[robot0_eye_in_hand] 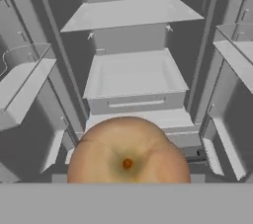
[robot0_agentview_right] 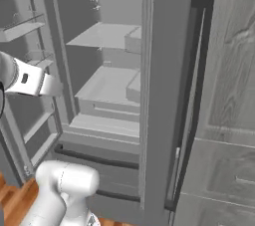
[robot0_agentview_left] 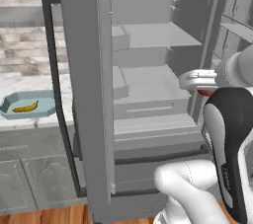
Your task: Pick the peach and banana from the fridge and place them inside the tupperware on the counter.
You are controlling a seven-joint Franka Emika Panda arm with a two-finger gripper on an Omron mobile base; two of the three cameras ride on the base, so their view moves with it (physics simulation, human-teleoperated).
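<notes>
The arm [robot0_agentview_left: 217,168] comes up from the lower right of the left base view, white elbow low in front, dark-and-white forearm going up, and the wrist bends toward the open fridge [robot0_agentview_left: 148,70]. In the right base view the wrist pokes in from the left at about middle-shelf height, level and pointing into the fridge.

The gripper [robot0_agentview_left: 205,91] is right at the mouth of the fridge. A bit of red shows just under the white hand in the left base view, which is the peach [robot0_eye_in_hand: 128,151]. In the hand view the peach sits dead centre at the bottom, up close against the camera: round, orange-tan with a redder blush, little dark dimple in the middle, faint creases running out from it. The jaws look closed around the peach. I can't make out the fingertips themselves because the fruit covers them.

Behind the peach the fridge is pale grey inside, with a drawer, a shelf above it and door bins on both sides.

Further off to the left, on the counter [robot0_agentview_left: 29,119], the tupperware [robot0_agentview_left: 10,103] is a shallow blue-grey tray with the banana [robot0_agentview_left: 25,107] lying flat in it, yellow with darker tips.
</notes>
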